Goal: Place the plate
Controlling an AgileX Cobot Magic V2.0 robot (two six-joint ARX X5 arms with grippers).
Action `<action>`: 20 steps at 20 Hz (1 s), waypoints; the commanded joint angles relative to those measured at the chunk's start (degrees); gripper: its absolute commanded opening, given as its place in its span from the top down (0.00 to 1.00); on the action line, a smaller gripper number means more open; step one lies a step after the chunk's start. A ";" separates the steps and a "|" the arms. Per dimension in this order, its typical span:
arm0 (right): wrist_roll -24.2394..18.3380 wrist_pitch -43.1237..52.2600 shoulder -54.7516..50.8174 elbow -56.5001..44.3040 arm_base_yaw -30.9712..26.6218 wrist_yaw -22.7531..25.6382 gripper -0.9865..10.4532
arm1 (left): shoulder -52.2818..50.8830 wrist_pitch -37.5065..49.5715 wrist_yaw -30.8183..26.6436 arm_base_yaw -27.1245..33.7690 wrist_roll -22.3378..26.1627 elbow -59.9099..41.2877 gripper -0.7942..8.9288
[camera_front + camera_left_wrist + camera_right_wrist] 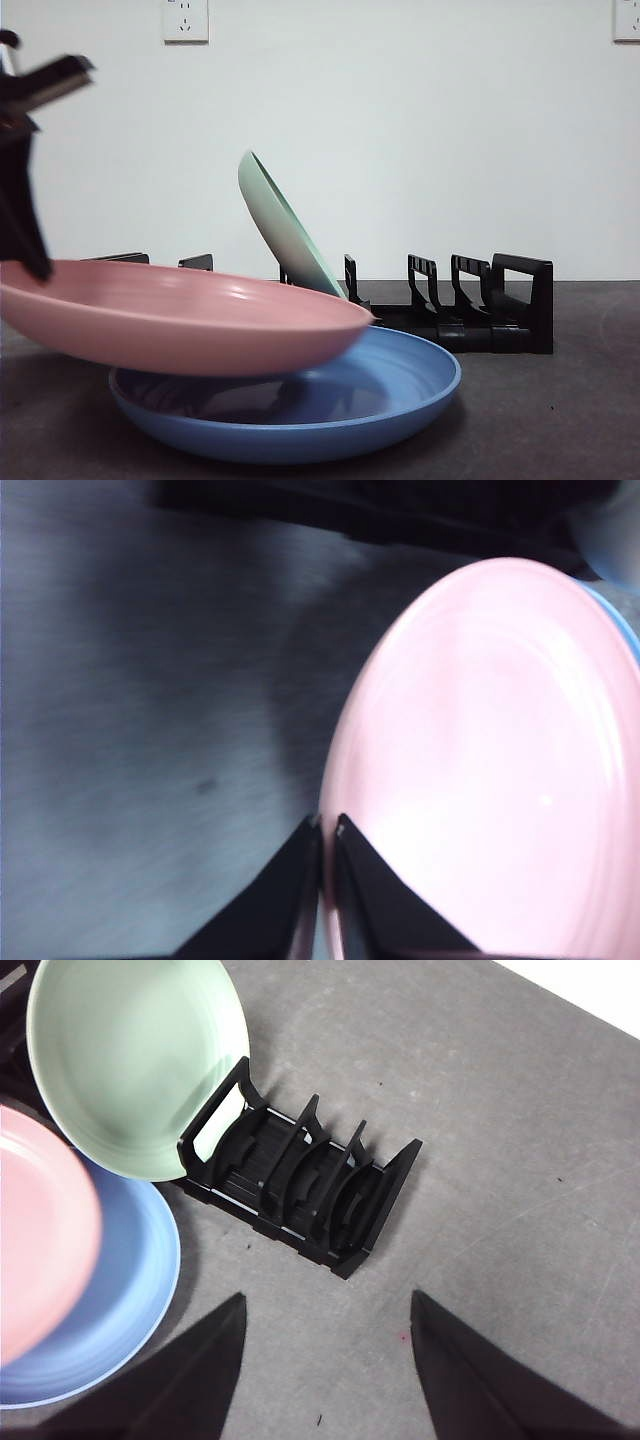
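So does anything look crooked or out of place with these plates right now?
Nothing damaged or spilled. The pink plate is off the table, tilted, above the blue plate, because the left gripper pinches its rim. The green plate leans in the black rack. The right gripper waits open.

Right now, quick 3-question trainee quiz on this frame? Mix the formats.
1. True or false: the left gripper is shut on the rim of the pink plate.
2. Which plate leans in the rack? A) blue B) green C) pink
3. Fill in: the pink plate is held tilted just above the ____ plate.

Key
1. True; its jaws pinch the rim.
2. B, the green plate stands in the rack.
3. Blue; the blue plate lies flat on the table. The right gripper waits open, holding nothing.
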 commanded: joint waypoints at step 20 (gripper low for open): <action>1.33 0.52 0.35 0.98 0.35 0.17 0.69 | 11.58 10.91 0.37 -5.40 -6.32 1.66 0.53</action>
